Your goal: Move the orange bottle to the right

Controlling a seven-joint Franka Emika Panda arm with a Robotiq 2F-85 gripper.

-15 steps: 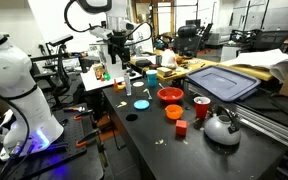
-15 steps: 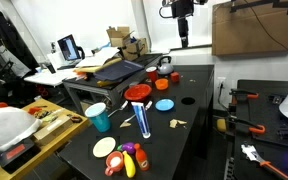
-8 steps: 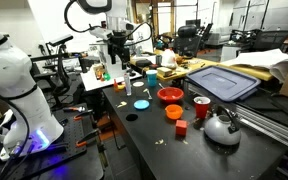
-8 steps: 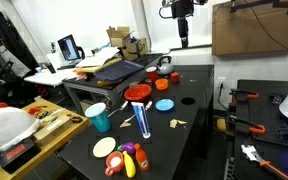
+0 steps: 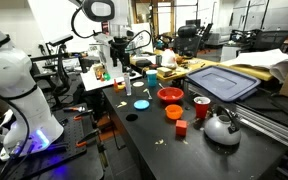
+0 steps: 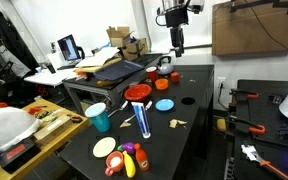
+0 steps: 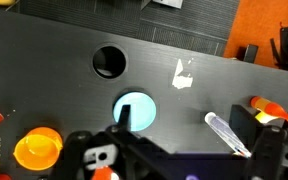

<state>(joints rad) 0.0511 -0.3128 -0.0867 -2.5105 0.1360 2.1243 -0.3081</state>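
Note:
A small orange bottle [image 5: 121, 85] stands near the table's far left end, beside a white plate. In an exterior view it sits in a cluster of small coloured things [image 6: 130, 158] at the near end, where I cannot separate it clearly. In the wrist view an orange and red thing [image 7: 265, 107] shows at the right edge, partly behind a finger. My gripper [image 5: 116, 52] [image 6: 177, 42] hangs high above the table. In the wrist view its fingers [image 7: 189, 125] are wide apart and empty.
On the black table are a light blue disc [image 7: 135, 110], a round hole [image 7: 109, 62], a blue and white tube [image 7: 229, 133], an orange dish [image 5: 173, 112], a red bowl [image 5: 170, 95], a red cube [image 5: 181, 127], a red cup [image 5: 201, 107], a kettle [image 5: 221, 127] and a teal cup [image 6: 98, 117].
My arm has shifted slightly and the gripper has come a little lower over the table. Nothing on the table has moved.

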